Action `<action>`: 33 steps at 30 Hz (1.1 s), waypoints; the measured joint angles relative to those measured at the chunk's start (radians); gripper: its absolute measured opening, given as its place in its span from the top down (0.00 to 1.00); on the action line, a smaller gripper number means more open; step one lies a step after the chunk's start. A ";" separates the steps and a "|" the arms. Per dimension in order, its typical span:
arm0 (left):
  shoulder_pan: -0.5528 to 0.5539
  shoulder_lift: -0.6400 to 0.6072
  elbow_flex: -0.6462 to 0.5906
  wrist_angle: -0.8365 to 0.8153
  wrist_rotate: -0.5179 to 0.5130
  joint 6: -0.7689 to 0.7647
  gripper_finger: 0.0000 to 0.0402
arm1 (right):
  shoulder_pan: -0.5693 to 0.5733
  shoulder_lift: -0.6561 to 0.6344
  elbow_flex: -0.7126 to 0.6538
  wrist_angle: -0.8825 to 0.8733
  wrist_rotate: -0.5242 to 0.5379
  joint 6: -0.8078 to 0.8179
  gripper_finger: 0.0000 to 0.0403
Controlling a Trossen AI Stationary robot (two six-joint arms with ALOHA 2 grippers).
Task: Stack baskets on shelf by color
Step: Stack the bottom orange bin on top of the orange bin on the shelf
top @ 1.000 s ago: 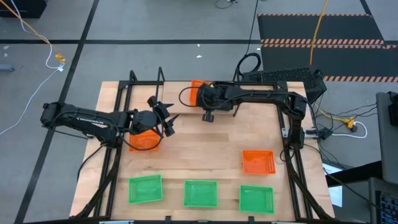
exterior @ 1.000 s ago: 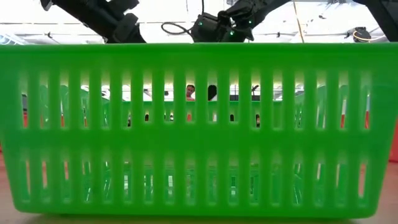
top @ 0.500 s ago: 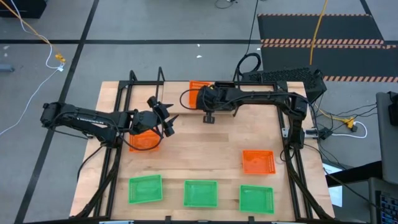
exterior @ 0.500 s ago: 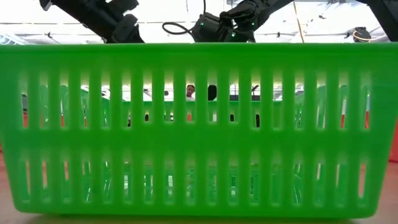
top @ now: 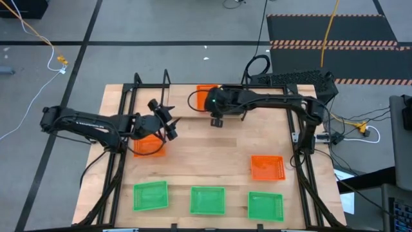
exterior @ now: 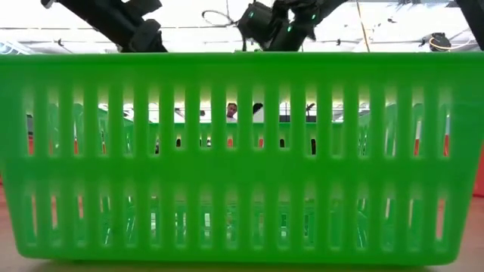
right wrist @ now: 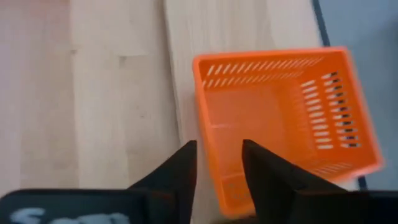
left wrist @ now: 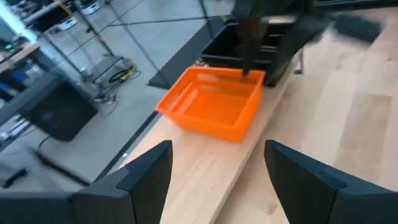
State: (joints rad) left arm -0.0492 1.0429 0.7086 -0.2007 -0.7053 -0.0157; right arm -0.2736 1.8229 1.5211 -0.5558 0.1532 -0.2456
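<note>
Orange plastic mesh basket point(top: 205, 94) sits at the far edge of the pale wooden table point(top: 212, 154), with the right gripper point(right wrist: 219, 163) over it; in the right wrist view its two dark fingers point(right wrist: 180, 171) stand a narrow gap apart astride the basket's near wall, though whether they touch it cannot be told. A second orange mesh basket point(top: 148, 145) lies at the table's left side beneath the left gripper point(top: 168, 124), whose fingers point(left wrist: 146, 174) are spread wide with nothing between them. A third orange mesh basket point(top: 266, 167) rests alone toward the right, well apart from both arms. Three green mesh baskets point(top: 208, 200) stand in a row along the near edge, the middle one filling the low view. The thin black metal rods point(top: 151, 84) at the far left corner rise upright from the table edge; the shelf itself cannot be made out clearly
</note>
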 joint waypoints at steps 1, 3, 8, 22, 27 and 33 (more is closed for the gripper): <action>-0.004 -0.015 0.000 -0.015 -0.008 -0.013 0.37 | 0.006 -0.024 0.000 -0.020 0.000 -0.005 0.68; -0.017 -0.047 0.000 -0.034 -0.026 -0.045 0.37 | 0.023 -0.086 0.000 -0.087 -0.006 -0.003 0.65; -0.052 -0.078 0.000 -0.061 -0.029 -0.140 0.37 | 0.111 -0.295 -0.151 -0.243 -0.151 0.000 0.64; -0.156 0.109 -0.001 0.103 -0.027 -0.297 0.37 | 0.555 -0.734 -0.735 -0.354 -0.177 0.063 0.67; -0.184 0.157 0.000 0.158 -0.028 -0.338 0.37 | 0.716 -0.759 -0.731 -0.448 -0.174 0.021 0.68; -0.213 0.203 0.000 0.190 -0.028 -0.371 0.37 | 0.871 -0.727 -0.732 -0.649 -0.103 0.038 0.75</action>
State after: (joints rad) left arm -0.2617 1.2460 0.7082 -0.0103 -0.7334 -0.3866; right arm 0.5978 1.0962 0.7887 -1.2045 0.0504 -0.2076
